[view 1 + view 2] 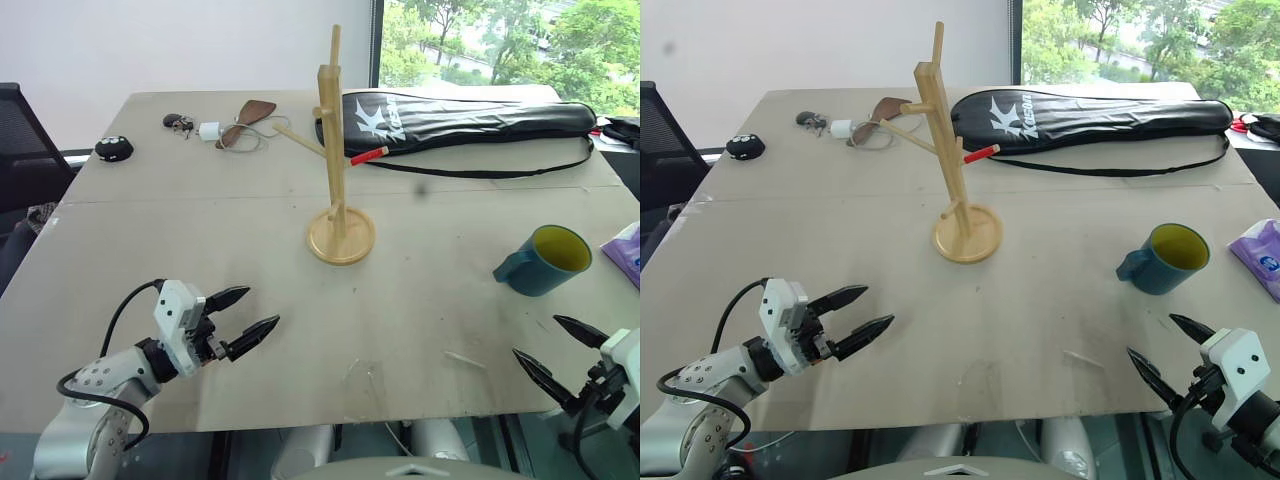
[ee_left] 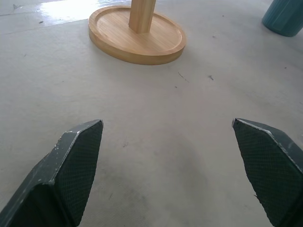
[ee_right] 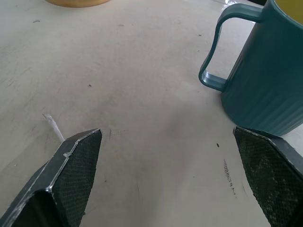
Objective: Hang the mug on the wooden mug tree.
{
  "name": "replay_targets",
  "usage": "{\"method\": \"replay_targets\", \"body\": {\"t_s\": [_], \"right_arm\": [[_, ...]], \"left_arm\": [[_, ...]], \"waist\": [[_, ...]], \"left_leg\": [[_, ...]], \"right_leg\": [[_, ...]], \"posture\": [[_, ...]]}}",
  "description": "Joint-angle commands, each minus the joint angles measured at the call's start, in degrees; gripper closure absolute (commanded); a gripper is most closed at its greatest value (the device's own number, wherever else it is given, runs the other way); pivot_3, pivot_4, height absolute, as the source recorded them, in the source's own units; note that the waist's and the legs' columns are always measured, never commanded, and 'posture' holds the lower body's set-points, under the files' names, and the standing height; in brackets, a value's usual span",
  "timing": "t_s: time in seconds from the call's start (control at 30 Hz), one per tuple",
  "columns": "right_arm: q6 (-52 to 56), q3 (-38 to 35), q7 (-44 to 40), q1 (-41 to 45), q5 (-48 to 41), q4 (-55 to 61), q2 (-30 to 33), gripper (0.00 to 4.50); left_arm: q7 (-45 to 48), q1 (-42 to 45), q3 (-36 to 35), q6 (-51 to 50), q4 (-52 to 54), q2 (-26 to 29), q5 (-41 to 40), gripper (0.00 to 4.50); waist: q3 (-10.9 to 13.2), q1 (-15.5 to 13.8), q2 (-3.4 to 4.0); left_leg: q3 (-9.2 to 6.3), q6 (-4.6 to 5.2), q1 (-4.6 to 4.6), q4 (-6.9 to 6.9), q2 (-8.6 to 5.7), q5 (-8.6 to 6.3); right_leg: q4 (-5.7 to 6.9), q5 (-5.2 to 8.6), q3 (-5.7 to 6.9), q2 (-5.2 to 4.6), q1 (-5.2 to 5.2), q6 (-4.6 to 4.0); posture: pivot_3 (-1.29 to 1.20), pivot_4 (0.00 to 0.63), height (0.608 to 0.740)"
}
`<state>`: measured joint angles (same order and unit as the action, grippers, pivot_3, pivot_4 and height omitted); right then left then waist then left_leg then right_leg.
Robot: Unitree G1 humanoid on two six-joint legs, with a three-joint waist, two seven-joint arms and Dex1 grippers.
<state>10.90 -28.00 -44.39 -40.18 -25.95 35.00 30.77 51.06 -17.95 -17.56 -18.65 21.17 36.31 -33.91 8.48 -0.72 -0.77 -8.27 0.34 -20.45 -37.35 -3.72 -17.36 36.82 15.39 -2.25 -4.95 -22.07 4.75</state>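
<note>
- Left eye view: grey tabletop (image 1: 200, 260) with the wooden mug tree (image 1: 334, 170) standing upright near its middle, round base flat on the surface, pegs bare.
- Mug (image 1: 545, 260), teal with yellow inside, sits upright on the tabletop to the right of the mug tree and well apart from it; handle turned toward the tree side.
- Left gripper (image 1: 245, 318) low over the near left of the tabletop, fingers spread, nothing between them; well apart from the tree base.
- Right gripper (image 1: 560, 355) at the near right edge, fingers spread and empty, near the mug but not touching it.
- Right wrist view: mug just beyond one fingertip, handle loop facing the gap.
- Far side: black racket bag (image 1: 470, 120), brown wooden paddle (image 1: 250, 115), keys (image 1: 178, 122), small black object (image 1: 114, 148).
- Purple packet (image 1: 628, 250) at the right edge.
</note>
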Motion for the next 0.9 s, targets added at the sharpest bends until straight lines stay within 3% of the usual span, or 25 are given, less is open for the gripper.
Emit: {"method": "replay_targets", "body": {"t_s": [0.03, 0.13, 0.27, 0.5, 0.6, 0.73, 0.9], "right_arm": [[2.68, 0.79, 3.57, 3.94, -0.44, 5.42, 1.14, 0.01], [9.56, 3.95, 8.32, 11.12, -1.47, 12.28, 4.21, 0.01], [17.30, 3.80, 11.87, 13.04, -6.52, 14.12, 4.23, 0.01], [22.30, 10.83, 21.14, 13.17, -4.26, 14.48, -1.85, 0.01], [20.88, 14.62, 26.24, 13.68, 1.29, 12.38, -5.78, 0.01], [18.99, 18.46, 30.58, 15.41, 6.91, 9.45, -9.30, 1.60], [16.72, 21.25, 33.59, 19.83, 10.93, 4.52, -13.12, 1.60]], "left_arm": [[0.98, 3.49, -1.06, -0.43, 2.17, 1.03, -2.92, 0.00], [3.82, 9.54, -0.82, -3.43, 3.67, 2.53, -8.75, 0.00], [11.03, 11.30, 0.42, -3.49, 5.38, 6.07, -10.97, 0.00], [14.59, 13.57, 2.06, -4.73, 9.28, 8.39, -13.13, 0.00], [13.59, 15.25, 2.78, -5.67, 9.88, 8.42, -13.50, 0.00], [13.16, 16.85, 3.31, -5.92, 9.12, 8.26, -12.92, 0.00], [11.29, 19.60, 4.84, -6.21, 9.09, 7.85, -11.86, 0.00]], "waist": [[0.00, 0.00, 0.00], [0.04, 0.09, 0.02], [-0.20, 0.09, 0.06], [-0.18, 0.08, 0.06], [-0.17, 0.13, 0.09], [-0.18, 0.39, 0.09], [-0.18, 1.18, 0.09]], "left_leg": [[0.00, 0.00, 0.00, 0.00, 0.00, 0.00], [-0.02, -0.02, -0.06, -0.10, 0.00, 0.02], [-0.05, -0.18, -0.03, -0.07, 0.00, 0.11], [-0.01, -0.16, -0.39, 0.05, -0.03, 0.10], [0.01, -0.16, -0.31, 0.02, 0.00, 0.10], [0.06, -0.16, -0.23, -0.01, -0.03, 0.10], [0.04, -0.18, -0.26, -0.01, -0.03, 0.11]], "right_leg": [[0.00, 0.00, 0.00, 0.00, 0.00, 0.00], [0.05, -0.02, 0.03, 0.03, -0.05, -0.01], [0.07, -0.07, 0.08, 0.06, -0.04, -0.02], [-0.01, -0.07, 0.01, 0.02, -0.43, -0.02], [0.11, -0.07, -0.03, 0.06, -0.42, -0.02], [0.17, -0.08, -0.08, 0.07, -0.42, -0.02], [0.18, -0.08, -0.08, 0.09, -0.45, -0.02]], "posture": [[0.00, 0.150, 0.740], [0.00, 0.150, 0.740], [0.00, 0.150, 0.740], [0.00, 0.150, 0.740], [0.00, 0.150, 0.740], [0.00, 0.150, 0.740], [0.00, 0.150, 0.740]]}}
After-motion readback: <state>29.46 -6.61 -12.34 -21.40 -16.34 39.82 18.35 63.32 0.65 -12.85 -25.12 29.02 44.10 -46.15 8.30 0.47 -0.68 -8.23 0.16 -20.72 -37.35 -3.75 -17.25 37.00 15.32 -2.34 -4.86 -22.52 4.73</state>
